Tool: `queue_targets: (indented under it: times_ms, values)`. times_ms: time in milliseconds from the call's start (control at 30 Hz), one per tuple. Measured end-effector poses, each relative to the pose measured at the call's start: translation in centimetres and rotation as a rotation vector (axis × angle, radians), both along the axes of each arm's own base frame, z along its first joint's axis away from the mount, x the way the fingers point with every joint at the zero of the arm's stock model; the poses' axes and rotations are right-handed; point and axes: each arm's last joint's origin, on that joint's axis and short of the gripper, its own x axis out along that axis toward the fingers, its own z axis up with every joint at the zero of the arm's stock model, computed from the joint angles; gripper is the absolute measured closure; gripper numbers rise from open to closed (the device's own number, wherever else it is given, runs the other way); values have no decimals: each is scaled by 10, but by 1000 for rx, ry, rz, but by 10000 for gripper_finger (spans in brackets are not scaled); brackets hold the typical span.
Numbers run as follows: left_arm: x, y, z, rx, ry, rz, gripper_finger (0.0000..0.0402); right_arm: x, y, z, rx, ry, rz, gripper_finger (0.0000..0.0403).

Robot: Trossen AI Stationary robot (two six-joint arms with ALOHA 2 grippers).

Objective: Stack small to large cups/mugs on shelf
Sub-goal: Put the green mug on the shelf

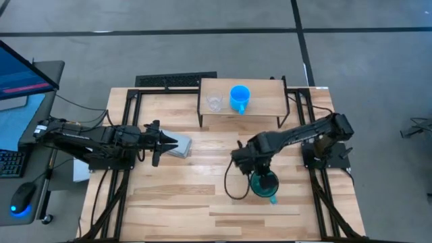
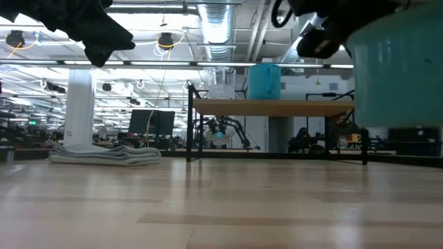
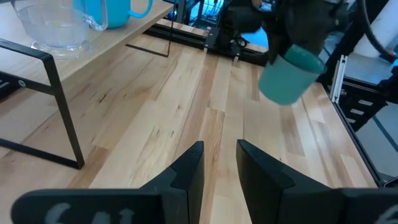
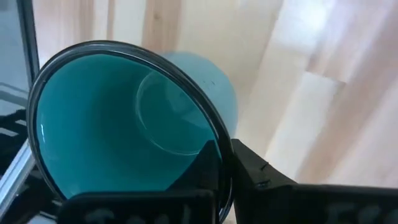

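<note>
Teal mug (image 1: 264, 183) in right gripper (image 1: 258, 177)

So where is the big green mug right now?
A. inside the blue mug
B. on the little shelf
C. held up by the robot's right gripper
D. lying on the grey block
C: the right gripper clamps the green mug's rim and holds it off the table; the shelf holds only the glass cup and blue mug.
</note>
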Motion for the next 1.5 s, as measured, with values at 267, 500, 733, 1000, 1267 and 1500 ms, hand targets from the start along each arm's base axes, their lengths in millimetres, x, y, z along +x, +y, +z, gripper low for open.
queue_targets:
  times_ms: [267, 500, 733, 1000, 1267, 1500]
  values:
    - [-1, -1, -2, -13, 19, -27, 317, -12, -38, 55, 7, -44, -163, 374]
    - [-1, -1, -2, -10, 20, -37, 317, -32, -83, 97, 16, -133, -350, 374]
    - [-1, -1, -2, -8, 24, -38, 317, -58, -138, 119, 2, -225, -556, 374]
    - [-1, -1, -2, -8, 24, -38, 317, -82, -190, 125, -90, -269, -694, 374]
    - [-1, -1, -2, -8, 24, -38, 317, -102, -220, 144, -147, -360, -731, 374]
    - [-1, -1, -2, -11, 24, -37, 317, -118, -238, 156, -251, -395, -763, 374]
